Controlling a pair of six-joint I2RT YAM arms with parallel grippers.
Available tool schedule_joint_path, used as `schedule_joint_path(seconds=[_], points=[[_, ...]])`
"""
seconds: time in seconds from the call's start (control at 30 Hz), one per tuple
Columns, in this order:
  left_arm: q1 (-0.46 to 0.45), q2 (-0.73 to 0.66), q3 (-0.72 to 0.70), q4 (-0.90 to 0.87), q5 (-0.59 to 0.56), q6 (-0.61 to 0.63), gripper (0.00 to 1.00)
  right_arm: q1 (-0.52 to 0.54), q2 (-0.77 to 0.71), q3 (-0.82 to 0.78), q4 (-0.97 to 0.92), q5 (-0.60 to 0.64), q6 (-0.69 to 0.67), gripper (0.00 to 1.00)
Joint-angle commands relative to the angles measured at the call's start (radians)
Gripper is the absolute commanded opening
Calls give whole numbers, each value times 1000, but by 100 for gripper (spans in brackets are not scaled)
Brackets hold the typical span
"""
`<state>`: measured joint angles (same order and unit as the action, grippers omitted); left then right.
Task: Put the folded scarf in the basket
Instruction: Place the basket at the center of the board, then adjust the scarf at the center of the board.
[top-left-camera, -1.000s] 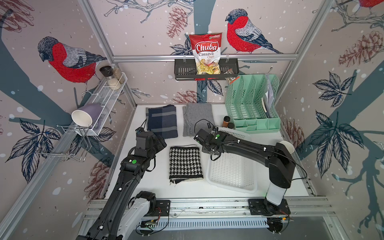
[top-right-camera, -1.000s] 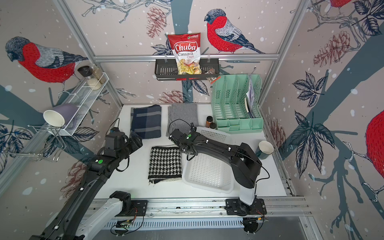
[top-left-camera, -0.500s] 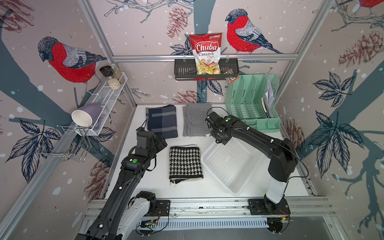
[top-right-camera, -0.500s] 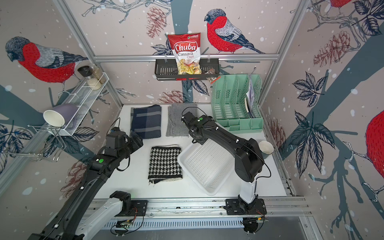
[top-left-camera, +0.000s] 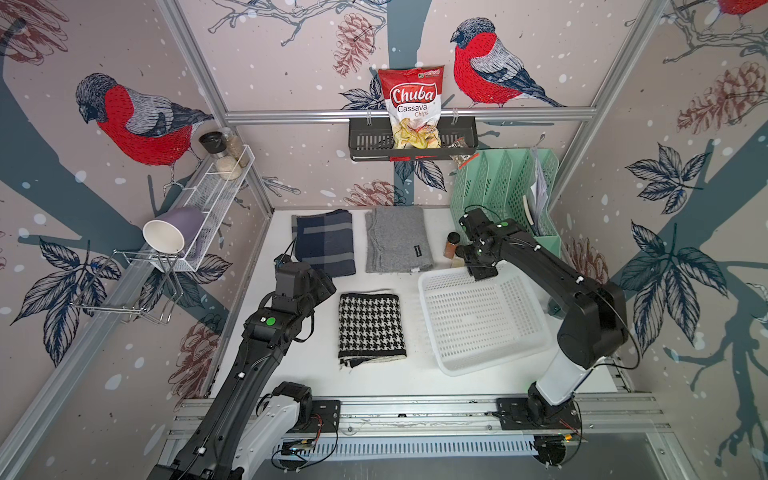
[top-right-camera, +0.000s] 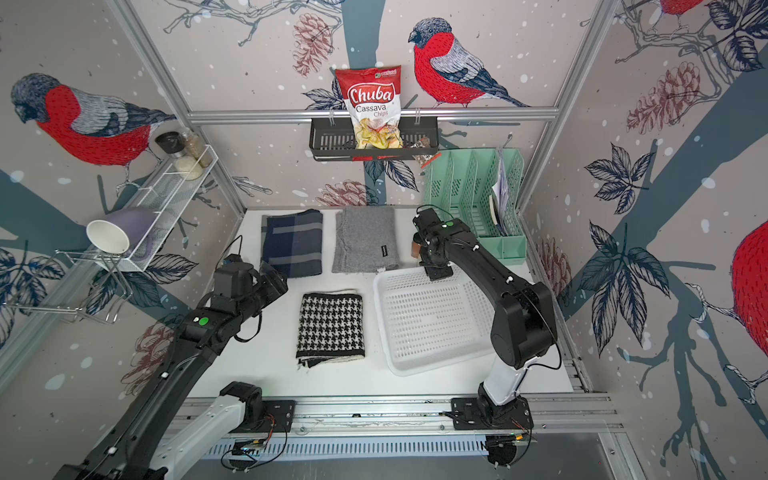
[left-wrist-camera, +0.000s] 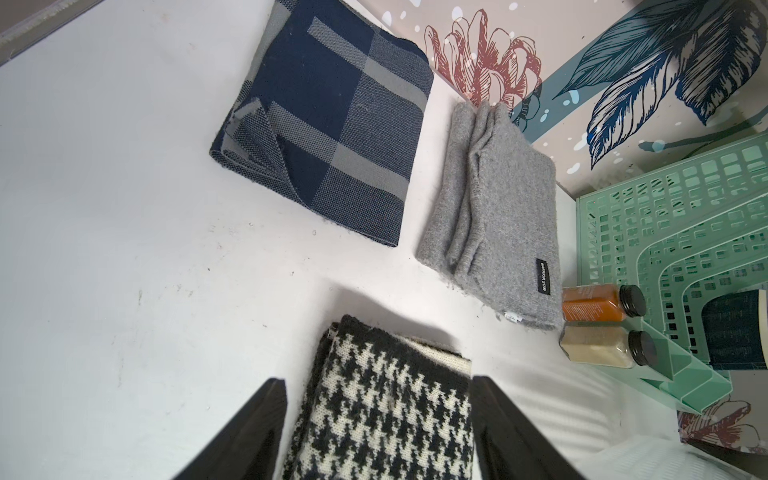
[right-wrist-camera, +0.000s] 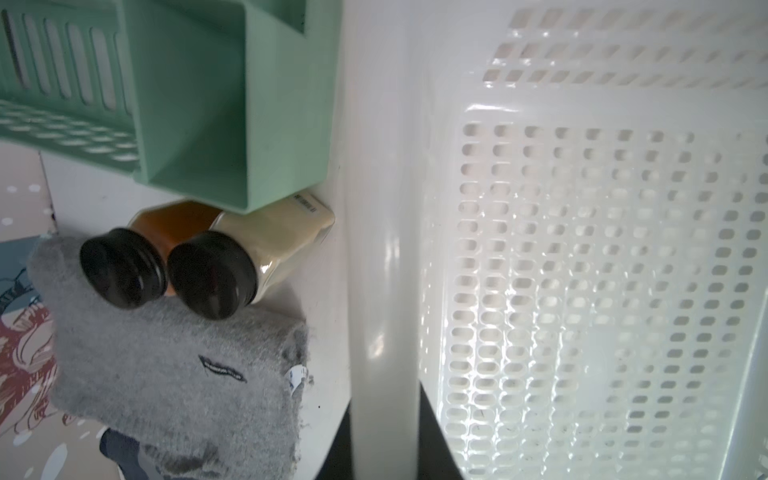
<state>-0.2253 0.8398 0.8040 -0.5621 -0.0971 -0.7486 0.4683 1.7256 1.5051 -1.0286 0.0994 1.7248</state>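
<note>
Bullfinch-and-pinecone wallpaper (top-left-camera: 291, 50) is covering every wall; white tabletop (top-left-camera: 395, 382) is sitting centre; black rack (top-left-camera: 365, 143) is hanging at 12 o'clock, wire shelf (top-left-camera: 208, 195) at 10, mint organiser (top-left-camera: 490, 187) at 1.

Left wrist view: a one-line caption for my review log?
Open left hand frames the folded houndstooth scarf; navy checked scarf and grey scarf lie beyond.

mint-green file organiser (top-left-camera: 505, 195) far right, two spice jars (left-wrist-camera: 594, 309) standing beside it, chips bag (top-left-camera: 413, 108) in black wall rack (top-left-camera: 368, 139), mug (top-left-camera: 170, 232) on left wire shelf (top-left-camera: 216, 191)
</note>
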Motion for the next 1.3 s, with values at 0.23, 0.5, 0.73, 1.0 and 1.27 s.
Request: schedule_joint_path(seconds=[0.23,0.5,0.73,1.0,1.27], points=[[-17,24,-44,62,-4,-22,73,-36,-17,-89,6,-83,125,0],[-23,40,-62,94,3,-29,72,-35,-61,-168,0,-55,145,0],[-34,67,-63,106,8,-26,72,-42,-51,-176,31,-47,147,0],[-37,61,-89,111,9,-24,74,-43,-71,-187,69,-38,140,40],[-38,95,-98,110,21,7,74,-45,-109,-192,84,-39,117,63]])
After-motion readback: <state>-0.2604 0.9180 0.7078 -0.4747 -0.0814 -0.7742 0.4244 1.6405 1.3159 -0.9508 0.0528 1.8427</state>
